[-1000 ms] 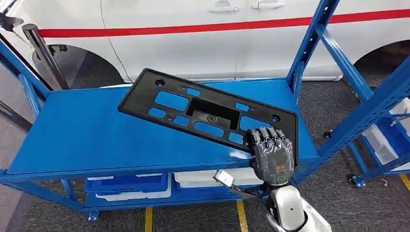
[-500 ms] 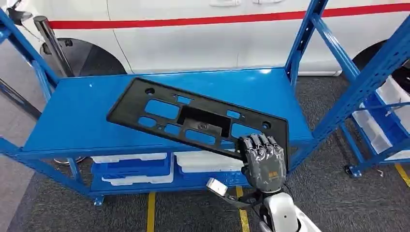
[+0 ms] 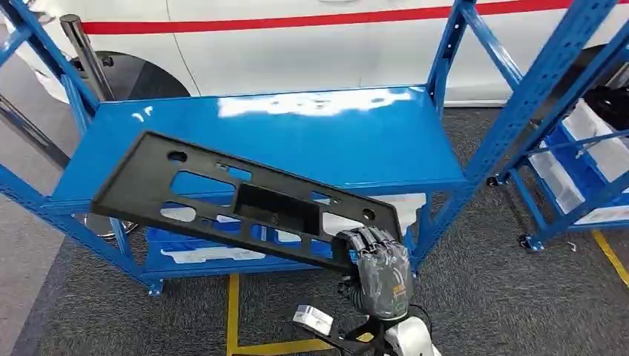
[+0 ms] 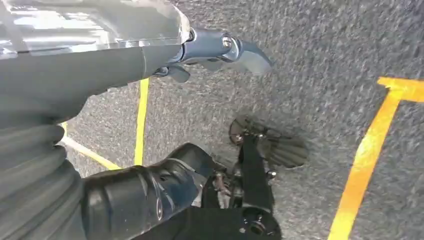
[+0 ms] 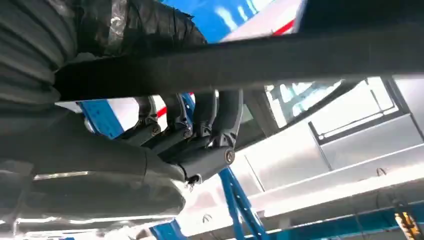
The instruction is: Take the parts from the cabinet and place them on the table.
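Holding black panel clear of blue rack

I see my right hand [image 3: 382, 273] gripping the black cut-out panel [image 3: 237, 204] at one end, panel in front of the blue rack [image 3: 297, 137] shelf, tilted. Left hand [image 4: 220, 47]: open and empty.

The right hand [image 3: 378, 271] grips one end of a long black plastic panel with cutouts [image 3: 230, 200]. The panel is tilted in front of a blue metal shelf rack [image 3: 297, 141].

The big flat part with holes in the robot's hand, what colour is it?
Black. The part shows best in the head view, held by the right hand.
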{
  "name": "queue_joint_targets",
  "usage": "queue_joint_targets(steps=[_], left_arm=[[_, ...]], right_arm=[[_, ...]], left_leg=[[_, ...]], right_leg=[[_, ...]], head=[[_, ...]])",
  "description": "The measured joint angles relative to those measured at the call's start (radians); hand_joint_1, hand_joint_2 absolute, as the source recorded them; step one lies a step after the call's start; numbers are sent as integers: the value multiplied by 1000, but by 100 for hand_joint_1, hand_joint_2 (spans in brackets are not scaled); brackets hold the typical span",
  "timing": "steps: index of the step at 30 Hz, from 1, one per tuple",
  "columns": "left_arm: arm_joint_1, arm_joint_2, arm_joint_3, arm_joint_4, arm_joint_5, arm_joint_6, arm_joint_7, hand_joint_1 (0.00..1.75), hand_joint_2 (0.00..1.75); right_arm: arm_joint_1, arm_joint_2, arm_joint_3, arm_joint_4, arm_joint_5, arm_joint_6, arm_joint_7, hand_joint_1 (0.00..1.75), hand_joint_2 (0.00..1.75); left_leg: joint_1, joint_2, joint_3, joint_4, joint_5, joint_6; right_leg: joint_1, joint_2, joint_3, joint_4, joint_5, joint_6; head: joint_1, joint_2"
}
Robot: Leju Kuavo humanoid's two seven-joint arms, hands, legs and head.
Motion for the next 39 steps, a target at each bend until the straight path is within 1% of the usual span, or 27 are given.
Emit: queue_joint_targets(steps=[1,3,5,6,7,8,10,11,12,13,16,17,18,20,21,22,23,25,26,27,28,31,32,34,36,37,39], left_arm=[[6,0,0,0,0,0,0,0,175],[9,0,0,0,-1,-1,-1,0,175],[9,-1,0,0,-3,-2,-2,0,175],[9,-1,0,0,-7,-2,-4,0,175],[9,-1,0,0,-8,-1,-6,0,175],[9,0,0,0,-10,1,-6,0,175],[9,1,0,0,-21,3,-3,0,175],[6,1,-1,0,-27,5,1,0,175],[3,3,-2,0,-32,5,5,0,175],[0,3,-3,0,-34,5,9,0,175],[4,3,-5,0,-40,9,24,0,175],[0,3,-6,0,-42,13,35,0,175],[0,2,-8,0,-43,14,41,0,175],[2,3,-10,0,-43,16,45,0,175],[2,3,-10,0,-43,17,48,0,175],[2,3,-11,0,-45,17,53,0,175],[1,4,-12,0,-50,20,63,0,175],[1,4,-15,0,-53,23,88,0,175],[0,4,-16,0,-60,28,107,0,175],[1,3,-18,0,-64,34,126,0,175],[0,3,-19,0,-73,37,153,0,175],[1,3,-20,0,-86,34,223,0,175],[1,3,-20,0,-88,34,237,0,175],[4,1,-21,0,-97,37,259,0,175],[2,-1,-22,0,-102,37,264,0,175],[2,-1,-24,0,-103,37,266,0,175],[2,-1,-26,0,-104,40,269,0,175]], right_arm=[[2,6,0,-1,-33,0,-14,175,175],[4,20,0,-7,-112,0,-47,175,175],[8,27,1,-14,-244,11,-106,175,175],[9,28,1,-18,-317,24,-138,175,175],[11,30,1,-23,-399,43,-172,175,175],[14,31,1,-28,-475,62,-202,175,175],[20,36,1,-38,-615,105,-261,175,175],[22,40,1,-44,-670,119,-284,175,175],[24,45,1,-50,-710,130,-304,175,175],[24,50,1,-55,-746,143,-322,175,175],[27,55,-2,-62,-876,215,-348,175,175],[33,55,-9,-62,-992,287,-361,175,175],[38,55,-13,-63,-1055,331,-368,175,175],[46,55,-17,-63,-1106,356,-373,175,175],[46,55,-21,-63,-1117,363,-377,175,175],[47,55,-25,-63,-1135,378,-383,175,175],[48,55,-27,-63,-1158,397,-391,175,175],[48,55,-31,-63,-1224,447,-404,175,175],[48,55,-32,-63,-1259,473,-407,175,175],[46,55,-32,-64,-1294,509,-408,175,175],[46,55,-32,-65,-1339,551,-410,175,175],[43,55,-35,-65,-1444,651,-422,175,175],[40,56,-35,-63,-1457,666,-422,175,175],[37,61,-36,-60,-1478,687,-421,175,175],[36,61,-39,-56,-1485,696,-421,175,175],[36,61,-40,-53,-1486,697,-421,175,175],[36,61,-43,-48,-1486,700,-421,175,175]], left_leg=[[3,-1,-5,3,3,-6],[5,-3,-33,74,-118,-12],[6,-2,-60,213,-232,-17],[5,-3,-64,271,-250,-17],[5,-3,-55,301,-237,-16],[5,-3,-23,291,-198,-14],[4,-3,93,165,-135,-7],[1,-6,164,73,-145,1],[-5,-5,224,-26,-185,6],[-7,-5,230,-50,-193,5],[-11,-4,212,-58,-157,19],[-3,6,200,-67,-136,24],[-3,6,182,-67,-123,37],[-4,7,147,-64,-96,44],[-5,7,131,-63,-81,44],[-6,8,109,-59,-68,41],[-6,8,87,-52,-55,38],[-5,9,46,-35,-37,31],[-5,8,32,-23,-31,26],[-9,7,16,-10,-27,19],[-8,6,14,-4,-21,13],[-3,5,7,-13,10,-6],[3,1,-3,-1,-8,-10],[4,-1,-36,95,-141,-21],[5,-1,-62,236,-229,-27],[5,-1,-64,286,-233,-27],[4,-1,-8,261,-170,-23]], right_leg=[[-6,-5,-10,-8,16,-13],[-6,-8,-40,-8,42,-28],[-3,-7,-75,-7,70,-30],[0,-8,-91,-6,83,-30],[1,-8,-109,-4,96,-30],[1,-9,-128,-3,110,-28],[1,-8,-158,1,133,-24],[0,-8,-163,2,144,-22],[5,-7,-169,2,153,-14],[2,-11,-169,-3,166,-8],[-1,-11,-167,-30,208,11],[-4,-8,-178,-18,179,15],[-3,-6,-192,20,112,17],[-7,-7,-218,160,-23,21],[-7,-7,-227,232,-51,24],[-7,-7,-225,281,-36,27],[-8,-7,-206,291,7,28],[-11,-7,-115,204,69,28],[-13,-7,-45,119,59,27],[-10,-7,22,18,-6,26],[-3,-2,36,-13,-24,12],[3,-6,11,-17,2,-12],[-3,-12,-1,-20,17,-22],[-3,-10,-34,-20,45,-34],[0,-11,-63,-20,70,-34],[2,-12,-81,-18,83,-34],[3,-13,-112,-16,106,-32]], head=[[-1,0],[-3,0],[-3,0],[-3,0],[-3,0],[-3,0],[-3,0],[-3,0],[-2,0],[-2,0],[-5,0],[-5,0],[-4,0],[-3,0],[-3,0],[-3,0],[-3,0],[-3,0],[-3,0],[-3,0],[-6,0],[-3,0],[-3,0],[-6,0],[-6,0],[-5,0],[-5,0]])
